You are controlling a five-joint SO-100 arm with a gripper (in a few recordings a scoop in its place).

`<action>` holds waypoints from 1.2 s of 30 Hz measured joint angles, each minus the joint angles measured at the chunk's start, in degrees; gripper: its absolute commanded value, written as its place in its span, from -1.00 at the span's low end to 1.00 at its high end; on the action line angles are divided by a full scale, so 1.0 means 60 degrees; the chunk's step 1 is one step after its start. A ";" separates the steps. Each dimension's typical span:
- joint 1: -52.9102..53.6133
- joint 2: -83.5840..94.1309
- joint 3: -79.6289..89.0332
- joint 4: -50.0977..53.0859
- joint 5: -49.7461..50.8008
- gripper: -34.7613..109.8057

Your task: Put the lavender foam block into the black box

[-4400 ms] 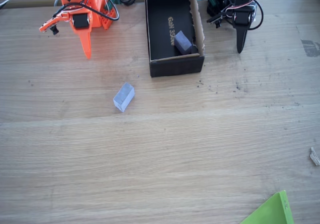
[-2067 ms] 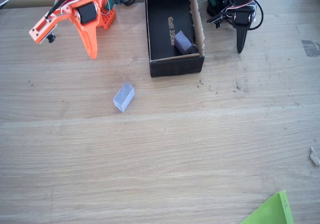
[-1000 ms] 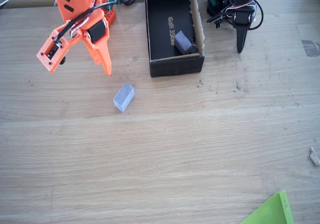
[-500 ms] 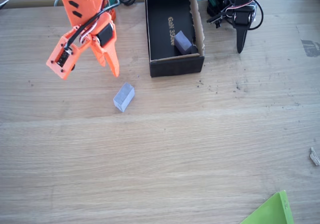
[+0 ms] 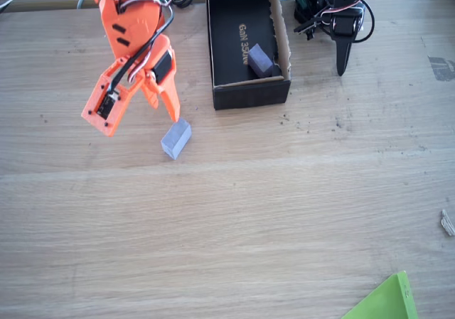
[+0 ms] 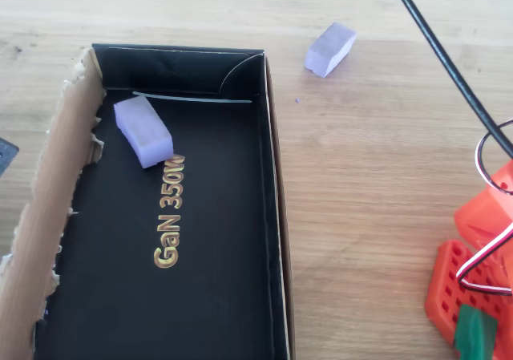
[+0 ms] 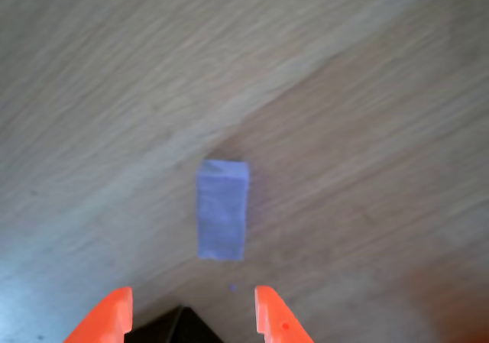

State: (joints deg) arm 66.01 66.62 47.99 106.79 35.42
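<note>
The lavender foam block [image 5: 175,138] lies on the wooden table, down and left of the black box [image 5: 250,95]. My orange gripper [image 5: 141,123] hangs open just above and to the left of the block, with one fingertip [image 5: 173,114] close to the block's top end. In the wrist view the lavender foam block [image 7: 221,209] lies lengthwise ahead of the open gripper [image 7: 191,312], centred between the two orange tips and apart from them. From overhead the lavender foam block [image 6: 329,49] rests outside the black box [image 6: 272,175], beyond its lower left corner.
A darker purple block [image 5: 260,60] [image 6: 143,131] lies inside the box near its end wall, beside the gold lettering. A green sheet corner [image 5: 387,301] pokes in at the bottom right. The arm's orange base [image 6: 473,288] and a black cable [image 6: 449,63] stand left of the box.
My arm has swung forward and down from the back of the table towards the lavender block. The gripper has spread open. The block and the box have not moved.
</note>
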 measured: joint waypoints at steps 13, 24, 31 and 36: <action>0.0029 -0.0366 -0.0029 0.0000 -0.0146 -0.11; 0.0322 -0.1655 -0.0088 0.0117 -0.0469 -0.12; 0.0454 -0.2051 -0.0088 0.0103 -0.0806 -0.11; 0.0366 -0.2227 -0.0088 0.0103 -0.0806 -0.11</action>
State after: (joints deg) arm 68.20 53.26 47.46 107.40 30.59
